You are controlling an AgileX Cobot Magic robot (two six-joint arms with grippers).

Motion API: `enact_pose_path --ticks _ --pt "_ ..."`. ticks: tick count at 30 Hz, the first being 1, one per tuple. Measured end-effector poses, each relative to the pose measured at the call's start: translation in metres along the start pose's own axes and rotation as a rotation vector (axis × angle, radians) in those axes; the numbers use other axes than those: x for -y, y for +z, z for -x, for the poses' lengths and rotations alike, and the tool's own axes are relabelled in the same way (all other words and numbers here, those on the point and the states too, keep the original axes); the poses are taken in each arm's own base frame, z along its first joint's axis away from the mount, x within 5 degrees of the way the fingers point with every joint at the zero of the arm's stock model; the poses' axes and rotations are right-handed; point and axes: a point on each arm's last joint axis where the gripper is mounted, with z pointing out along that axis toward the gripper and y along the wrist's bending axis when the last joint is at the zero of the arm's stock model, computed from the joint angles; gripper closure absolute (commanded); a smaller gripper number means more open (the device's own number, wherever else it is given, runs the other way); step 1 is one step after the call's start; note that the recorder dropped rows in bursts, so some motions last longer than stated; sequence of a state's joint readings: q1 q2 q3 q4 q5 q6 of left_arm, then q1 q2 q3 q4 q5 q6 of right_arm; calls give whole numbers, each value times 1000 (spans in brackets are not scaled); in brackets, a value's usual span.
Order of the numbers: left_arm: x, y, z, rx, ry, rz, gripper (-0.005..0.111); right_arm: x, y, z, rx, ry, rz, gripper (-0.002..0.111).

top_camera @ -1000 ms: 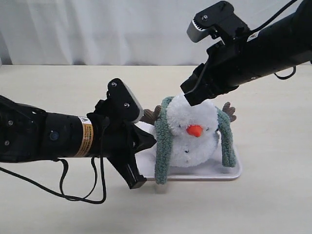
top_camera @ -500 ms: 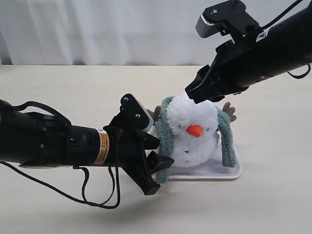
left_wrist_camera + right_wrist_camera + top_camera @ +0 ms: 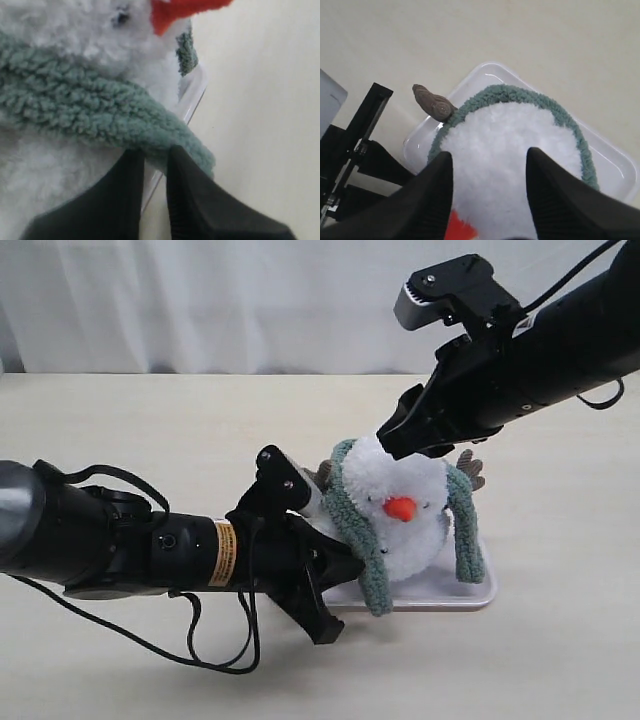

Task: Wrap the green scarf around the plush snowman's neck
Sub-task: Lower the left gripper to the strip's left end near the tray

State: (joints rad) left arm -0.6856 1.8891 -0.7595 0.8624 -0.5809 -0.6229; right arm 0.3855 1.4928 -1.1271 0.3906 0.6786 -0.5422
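Fuzzy grey-green fleece, the long rope-like scarf (image 3: 350,515) (image 3: 75,107) (image 3: 515,92), lay looped over the back of the small fluffy white plush snowman (image 3: 415,540) (image 3: 65,30) (image 3: 505,145), which stood on a pale, shallow square plastic tray (image 3: 450,592) (image 3: 485,67) on the cream table (image 3: 150,420); on the right of the exterior view one end of the scarf hung straight down the snowman's side to the tray; the other end ran slantwise across the front of the body, below the orange cone nose (image 3: 400,508) (image 3: 185,10), and stopped over the tray's near edge; the left pincer (image 3: 352,565) (image 3: 155,152) met that slanted end low beside the tray, its two dark fingers (image 3: 195,200) nearly together and touching the fleece with their tips; the right pincer (image 3: 395,445) (image 3: 490,160) hung at the crown of the snowman's head, its jaws apart with white fluff between them, gripping nothing that could be made out; a brown twig arm (image 3: 468,465) (image 3: 432,102) stuck out just beside the scarf's loop; no full turn of scarf lay about the neck.
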Motion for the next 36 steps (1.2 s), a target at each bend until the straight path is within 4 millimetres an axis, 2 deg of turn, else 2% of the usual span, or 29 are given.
enact_pose_path --ticks 2,6,20,22,23,29,32,36 --pt "2 0 3 32 -2 -22 107 1 6 -1 -14 6 2 64" --pt "5 0 7 74 -2 -52 107 5 12 1 14 10 -21 68" --pt "12 0 -3 -27 41 -132 106 7 18 1 18 13 -29 69" --pt "11 0 -2 -18 13 -118 98 8 18 1 13 -1 -38 69" --pt "9 0 -2 -20 -2 -101 90 8 18 1 9 -5 -41 69" --pt "5 0 -3 -34 -21 -64 57 8 18 0 4 -10 -43 69" --pt "5 1 -2 -32 -32 -57 49 8 18 0 4 -12 -45 69" --pt "4 1 -1 -17 -62 -43 49 8 18 0 4 -12 -45 69"
